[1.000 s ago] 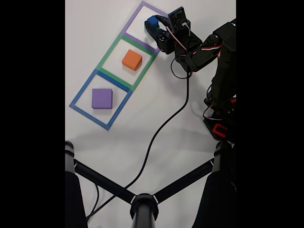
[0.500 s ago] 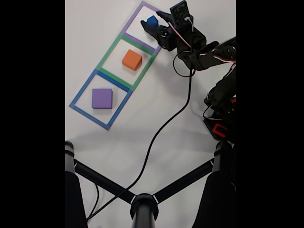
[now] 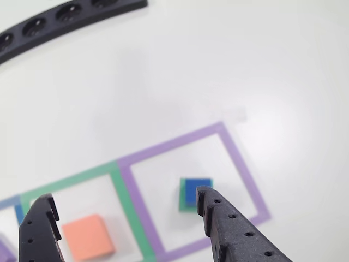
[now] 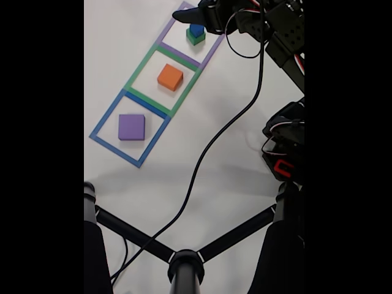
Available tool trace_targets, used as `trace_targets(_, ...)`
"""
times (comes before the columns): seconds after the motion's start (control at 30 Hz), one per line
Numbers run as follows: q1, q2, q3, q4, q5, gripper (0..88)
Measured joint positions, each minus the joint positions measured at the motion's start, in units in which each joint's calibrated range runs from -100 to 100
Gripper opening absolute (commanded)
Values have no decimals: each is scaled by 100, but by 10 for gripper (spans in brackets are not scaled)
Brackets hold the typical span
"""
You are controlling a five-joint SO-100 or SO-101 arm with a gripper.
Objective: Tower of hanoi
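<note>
- Inside the purple tape outline [image 4: 182, 17], at the top of the fixed view, the blue cube [image 4: 196, 28] is seen stacked on the green block [image 4: 196, 39].
- Seen from the other view, the same blue cube [image 3: 197, 190] is placed on the green block [image 3: 182, 198], of which a narrow edge is visible at the left and below, and both are enclosed by the purple tape outline [image 3: 180, 143].
- The salmon-orange block [image 4: 170, 77] is placed alone inside the green tape outline [image 4: 140, 64], in the middle of the row.
- The purple block [image 4: 131, 127] is placed alone inside the blue tape outline [image 4: 108, 114], at the lower left of the row in the fixed view.
- The claw [image 3: 125, 215] is spread wide and nothing is held in it; in the other view its two black fingers [image 3: 229, 229] are seen at the bottom edge, above the desk [image 3: 180, 71].
- The right finger in that view partly covers the lower right corner of the stacked pair; contact cannot be told.
- The salmon-orange block [image 3: 88, 237] is seen between the two fingers, low in the other view.
- In the fixed view the claw [image 4: 199, 15] is found at the top edge, just above the stacked pair.
- A black bar with round holes [image 3: 65, 16] is laid on the desk at the upper left of the other view.
- A black cable [image 4: 211, 150] is run across the white desk [image 4: 122, 37] from the arm down to the bottom of the fixed view.
</note>
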Motion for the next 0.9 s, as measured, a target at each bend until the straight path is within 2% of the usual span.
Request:
trace_targets(0.2, -540, -422, -1349, 2368, -729, 79)
trace_targets(0.43, -1105, -667, -2533, 3949, -1182, 1)
trace_targets(0.7, -1408, -870, -3342, 4976, -1360, 16)
trace_targets(0.87, -1392, -1157, -2985, 5016, -1340, 140)
trace_targets(0.9, -1400, -1249, -2794, 4912, -1202, 166)
